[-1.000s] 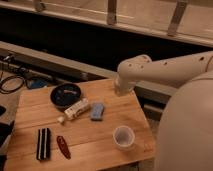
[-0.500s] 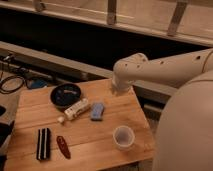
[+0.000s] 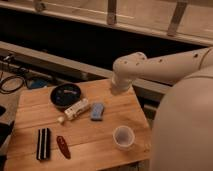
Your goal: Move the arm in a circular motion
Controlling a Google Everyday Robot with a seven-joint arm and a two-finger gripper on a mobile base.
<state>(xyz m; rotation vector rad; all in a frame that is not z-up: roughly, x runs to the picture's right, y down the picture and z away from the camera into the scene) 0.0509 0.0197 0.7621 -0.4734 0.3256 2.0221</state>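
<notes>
The cream-white arm (image 3: 165,65) reaches in from the right, bends at a rounded joint (image 3: 128,66) and turns down. Its lower end, where the gripper (image 3: 119,89) is, hangs over the far edge of the wooden table (image 3: 30,107), right of a black bowl (image 3: 65,94). It touches none of the objects on the table.
On the table lie a white bottle (image 3: 77,108), a blue sponge (image 3: 97,111), a white cup (image 3: 123,136), a black block (image 3: 43,143) and a red object (image 3: 63,146). The big white robot body (image 3: 185,130) fills the right. Cables (image 3: 10,82) lie at the left.
The arm's bent joint and lower end have shifted a little to the left over the table's far edge. The objects on the table have not moved.
</notes>
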